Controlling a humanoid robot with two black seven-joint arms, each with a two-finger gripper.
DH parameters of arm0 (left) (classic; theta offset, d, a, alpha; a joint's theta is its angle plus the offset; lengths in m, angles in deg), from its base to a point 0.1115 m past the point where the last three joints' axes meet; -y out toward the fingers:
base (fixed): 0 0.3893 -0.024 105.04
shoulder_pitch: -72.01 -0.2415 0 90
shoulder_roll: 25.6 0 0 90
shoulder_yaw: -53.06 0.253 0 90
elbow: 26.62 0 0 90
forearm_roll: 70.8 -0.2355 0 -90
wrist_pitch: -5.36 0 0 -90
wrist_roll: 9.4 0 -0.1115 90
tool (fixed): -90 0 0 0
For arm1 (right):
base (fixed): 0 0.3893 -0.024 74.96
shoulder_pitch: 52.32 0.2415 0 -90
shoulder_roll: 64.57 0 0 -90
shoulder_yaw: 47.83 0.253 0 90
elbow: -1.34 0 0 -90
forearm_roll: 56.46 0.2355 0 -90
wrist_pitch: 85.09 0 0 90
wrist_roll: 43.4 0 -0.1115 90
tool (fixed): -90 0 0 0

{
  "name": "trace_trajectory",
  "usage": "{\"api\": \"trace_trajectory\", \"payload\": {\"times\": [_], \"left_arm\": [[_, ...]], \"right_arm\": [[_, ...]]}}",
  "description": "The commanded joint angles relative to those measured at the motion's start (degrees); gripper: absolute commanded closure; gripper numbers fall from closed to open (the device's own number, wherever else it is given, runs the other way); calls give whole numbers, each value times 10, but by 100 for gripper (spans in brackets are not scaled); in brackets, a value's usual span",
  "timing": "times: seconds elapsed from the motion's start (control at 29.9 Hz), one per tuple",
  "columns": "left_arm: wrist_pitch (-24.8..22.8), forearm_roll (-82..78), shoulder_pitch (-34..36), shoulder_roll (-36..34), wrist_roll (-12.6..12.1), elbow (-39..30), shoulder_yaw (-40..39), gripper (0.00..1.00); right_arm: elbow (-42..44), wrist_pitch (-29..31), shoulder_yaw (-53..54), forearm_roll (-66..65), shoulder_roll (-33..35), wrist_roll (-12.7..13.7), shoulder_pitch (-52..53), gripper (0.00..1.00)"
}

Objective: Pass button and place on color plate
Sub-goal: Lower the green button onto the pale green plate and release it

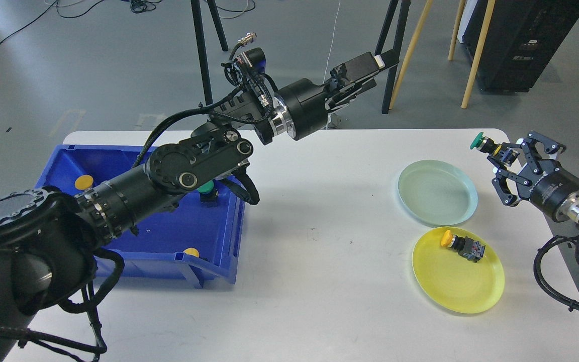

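Observation:
My right gripper [499, 155] is shut on a green-capped button [481, 142], held in the air just right of the pale green plate [438, 193]. My left gripper [377, 68] is raised beyond the table's far edge, empty, its fingers apart. A yellow plate [458, 277] at the front right holds a yellow-capped button [463, 244]. The blue bin [169, 231] on the left holds yellow buttons [85, 181] and a green button [206, 190], partly hidden by my left arm.
The white table [319, 261] carries the bin at the left and both plates at the right. Tripod legs [204, 50] and wooden poles [473, 55] stand behind the table. A black cabinet [525, 40] is at the back right.

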Motion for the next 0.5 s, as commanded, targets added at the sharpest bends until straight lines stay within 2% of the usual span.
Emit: {"api": "trace_trajectory", "payload": {"times": [0.0,0.1,0.27,0.37,0.47], "left_arm": [[0,18,0,0,0,0,-1,10],[-1,32,-1,0,0,0,-13,9],[-1,51,-2,0,0,0,-23,8],[-1,69,-2,0,0,0,-29,8],[-17,117,-3,-18,0,-2,-49,8]], "right_arm": [[52,-57,-103,-45,-31,-5,58,99],[65,-77,-137,-53,-53,-2,80,99],[140,-93,-203,-51,-93,10,119,96],[167,-92,-209,-48,-103,11,124,80],[168,-91,-205,-44,-103,11,124,57]]}}
